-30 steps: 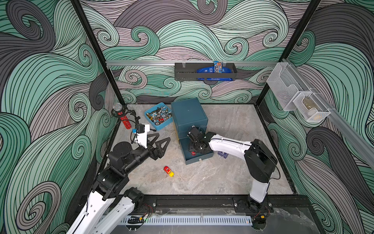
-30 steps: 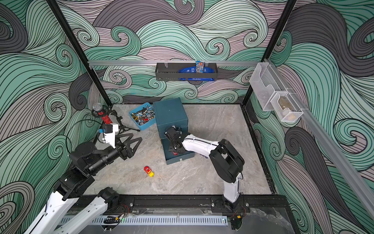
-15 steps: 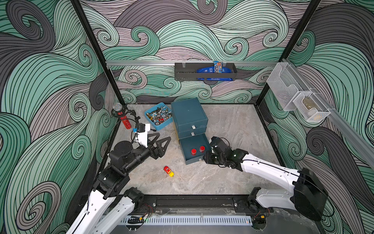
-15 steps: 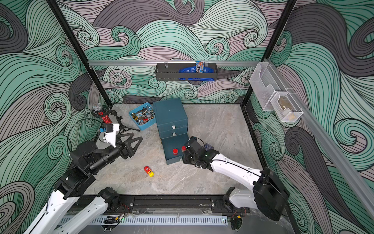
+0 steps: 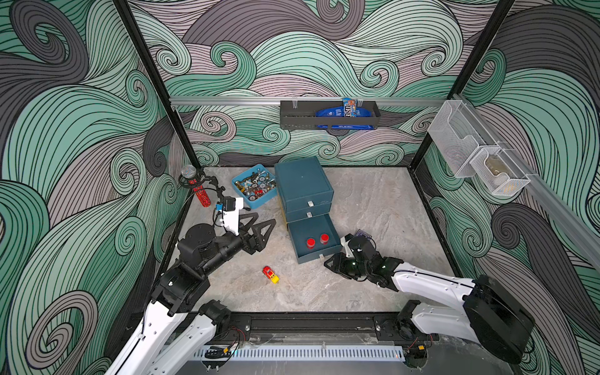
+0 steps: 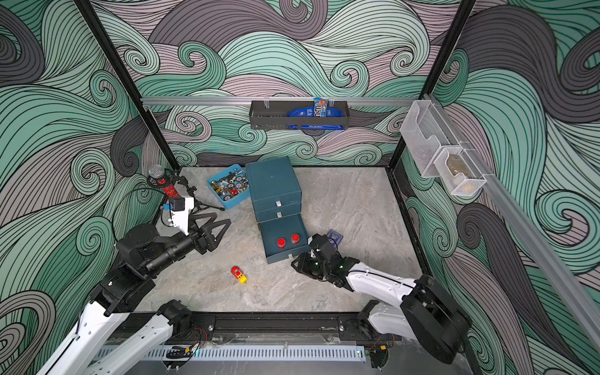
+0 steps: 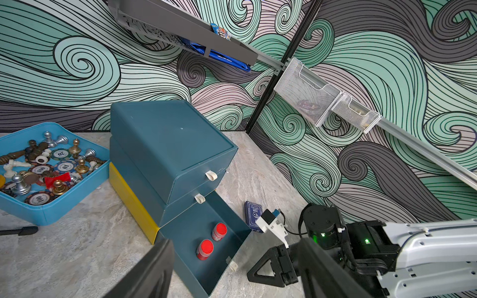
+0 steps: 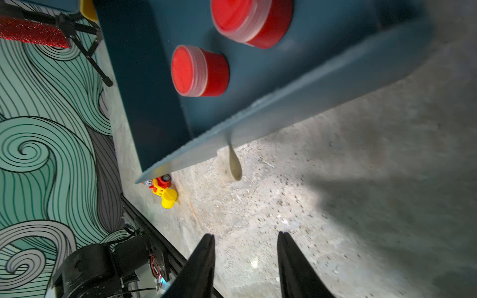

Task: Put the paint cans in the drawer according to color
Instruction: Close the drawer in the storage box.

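A robot test cell in a lab — a stone-look bench boxed in by wave-printed panels on black frame posts. The left arm and the right arm are bolted to a rail at the bench's front edge. Behind the bench hangs a dark wall tray; wire baskets hang along the wall at the bench's right.

The grey marbled table carries the dark teal drawer cabinet, a light-blue tray just beside it, a toy car nearer the front, a blue card box and a red microphone on a tripod.
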You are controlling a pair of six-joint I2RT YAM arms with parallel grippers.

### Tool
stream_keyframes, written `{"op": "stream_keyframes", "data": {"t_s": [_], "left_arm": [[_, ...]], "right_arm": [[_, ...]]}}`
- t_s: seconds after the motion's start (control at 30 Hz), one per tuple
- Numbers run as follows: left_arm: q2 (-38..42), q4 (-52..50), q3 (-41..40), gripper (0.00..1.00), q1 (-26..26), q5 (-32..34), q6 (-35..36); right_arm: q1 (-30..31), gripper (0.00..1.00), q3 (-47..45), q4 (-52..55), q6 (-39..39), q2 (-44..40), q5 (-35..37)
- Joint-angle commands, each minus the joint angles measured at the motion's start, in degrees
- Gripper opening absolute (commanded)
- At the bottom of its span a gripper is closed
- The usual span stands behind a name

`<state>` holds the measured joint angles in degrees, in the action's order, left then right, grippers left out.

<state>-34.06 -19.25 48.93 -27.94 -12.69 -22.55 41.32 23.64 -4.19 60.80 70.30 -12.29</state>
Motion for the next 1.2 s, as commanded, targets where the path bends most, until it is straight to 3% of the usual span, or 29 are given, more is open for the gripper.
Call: {"op": "stream_keyframes", "data": {"t_s": [0.0,0.63,0.83,0.97,1.17], "left_arm": [[-0.28,1.32,0.56,0.78,-0.35,-1.07,-0.04],[-0.29,1.49,0.6,0.78,-0.29,-1.11,-0.26],[-0.29,1.68,0.47,0.78,-0.29,-1.29,-0.53],[-0.21,1.58,0.71,0.79,-0.28,-1.07,-0.48],[0.76,0.71,0.3,0.78,-0.33,-0.59,-0.65]], "right_arm": [[-0.82,0.43,-1.02,-7.88,2.94,1.69,-1.76],[-2.49,0.36,-1.76,-19.39,7.09,10.09,-2.22],[-2.39,0.23,-0.24,-20.25,7.21,12.81,-1.57],[-2.56,0.01,0.68,-20.04,7.5,12.28,0.37],[-3.4,0.0,5.5,-16.98,6.36,13.28,2.11]]}}
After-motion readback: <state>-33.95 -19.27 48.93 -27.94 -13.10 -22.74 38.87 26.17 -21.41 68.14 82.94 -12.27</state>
